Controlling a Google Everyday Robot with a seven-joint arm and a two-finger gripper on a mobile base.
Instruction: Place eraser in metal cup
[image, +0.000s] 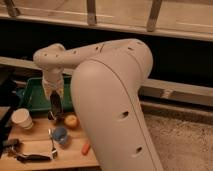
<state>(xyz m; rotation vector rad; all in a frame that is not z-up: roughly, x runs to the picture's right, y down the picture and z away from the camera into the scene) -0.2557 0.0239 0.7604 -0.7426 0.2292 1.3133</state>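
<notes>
My gripper (55, 106) hangs from the white arm (100, 75) over the left part of the wooden table (75, 160), at the front edge of the green tray (32, 97). It points straight down. A dark oblong shape shows at its tip; it may be the eraser, but I cannot tell it apart from the gripper. Right under the tip sits a small dark-grey round thing (51, 118), which looks like the metal cup and is partly hidden by the gripper.
A white cup (22, 119) stands to the left. In front of the gripper are a small blue cup (60, 134), a yellow-orange fruit (71, 121) and a small orange piece (86, 148). A dark-handled tool (30, 157) lies near the table's front.
</notes>
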